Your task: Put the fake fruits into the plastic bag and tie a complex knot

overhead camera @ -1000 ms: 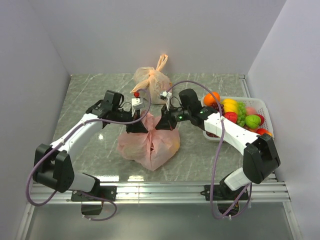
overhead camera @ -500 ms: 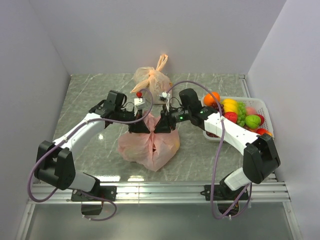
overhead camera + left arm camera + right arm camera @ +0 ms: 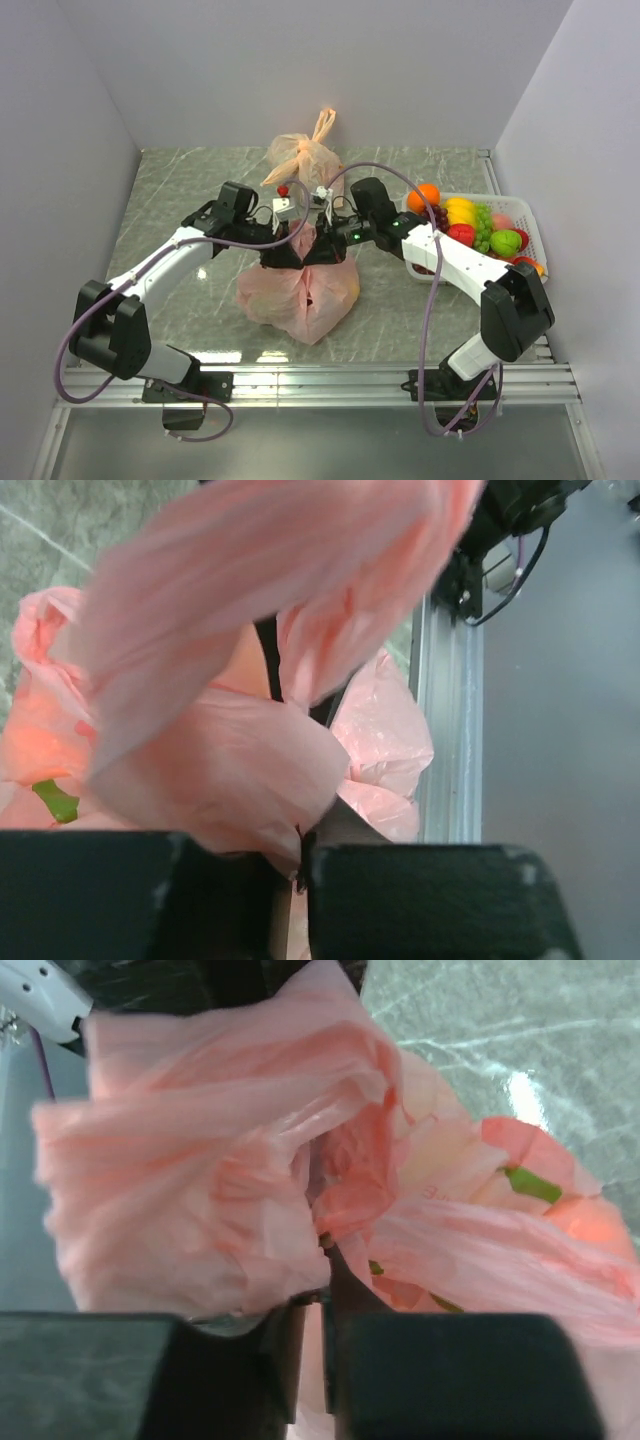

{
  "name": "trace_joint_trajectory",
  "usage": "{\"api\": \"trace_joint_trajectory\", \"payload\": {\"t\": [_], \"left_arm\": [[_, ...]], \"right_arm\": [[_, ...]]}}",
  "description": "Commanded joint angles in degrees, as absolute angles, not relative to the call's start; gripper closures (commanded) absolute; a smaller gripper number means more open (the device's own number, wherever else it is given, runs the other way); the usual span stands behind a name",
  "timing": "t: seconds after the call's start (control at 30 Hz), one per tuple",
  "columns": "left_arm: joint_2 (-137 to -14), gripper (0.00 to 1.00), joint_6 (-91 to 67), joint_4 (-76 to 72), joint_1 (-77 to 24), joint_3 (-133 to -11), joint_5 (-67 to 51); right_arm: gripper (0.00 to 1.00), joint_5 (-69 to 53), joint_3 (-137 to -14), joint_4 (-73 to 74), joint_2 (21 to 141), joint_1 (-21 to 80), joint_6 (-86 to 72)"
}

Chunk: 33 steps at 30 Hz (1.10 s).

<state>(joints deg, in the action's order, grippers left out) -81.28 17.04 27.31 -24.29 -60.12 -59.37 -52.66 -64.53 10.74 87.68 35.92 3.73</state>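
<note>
Left fingers (image 3: pixel 283 258) and right fingers (image 3: pixel 321 250) are shut to a sliver, each pinched on gathered film of the bag (image 3: pixel 298 295). The bag is sat on the tabletop (image 3: pixel 180 190) just below both sets of fingers, its top drawn up between them.

Risks: the thin film could be slipped out of the pinch, or torn if it is pulled apart hard. The fingertips are nearly touching, so a clash is possible.

The knot cannot be made out, as it is buried under film. Fruits (image 3: pixel 530 1185) are seen only as green and orange-red patches through the film, and the count cannot be told.
</note>
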Motion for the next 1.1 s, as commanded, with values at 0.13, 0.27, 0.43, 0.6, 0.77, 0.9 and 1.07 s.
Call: {"api": "trace_joint_trajectory", "payload": {"t": [0.13, 0.27, 0.43, 0.6, 0.77, 0.9, 1.07], "left_arm": [[-76.91, 0.62, 24.08, 34.80, -24.35, -61.44, -58.27], [-73.48, 0.44, 22.59, 35.68, -22.77, -60.91, -57.40], [-69.96, 0.47, 22.24, 36.21, -21.62, -60.65, -54.41], [-72.06, 0.73, 20.31, 32.44, -21.62, -60.29, -54.14], [-75.84, 0.88, 19.42, 29.27, -22.76, -62.31, -55.72], [-77.25, 0.97, 19.51, 28.74, -23.29, -63.63, -57.30], [-75.94, 0.99, 17.15, 26.12, -23.64, -62.14, -56.78]], "right_arm": [[1.00, -52.73, -66.09, 10.10, 86.40, 36.04, 5.89], [1.00, -53.61, -66.00, 11.25, 85.96, 35.42, 7.21], [1.00, -54.93, -66.62, 11.86, 86.04, 35.42, 7.82], [1.00, -57.82, -67.24, 11.86, 86.40, 35.51, 7.91], [0.87, -58.62, -67.85, 12.83, 86.57, 36.03, 9.40], [0.77, -57.83, -68.03, 12.57, 87.54, 36.30, 9.41], [0.65, -57.39, -68.29, 10.11, 88.85, 37.00, 7.03]]}}
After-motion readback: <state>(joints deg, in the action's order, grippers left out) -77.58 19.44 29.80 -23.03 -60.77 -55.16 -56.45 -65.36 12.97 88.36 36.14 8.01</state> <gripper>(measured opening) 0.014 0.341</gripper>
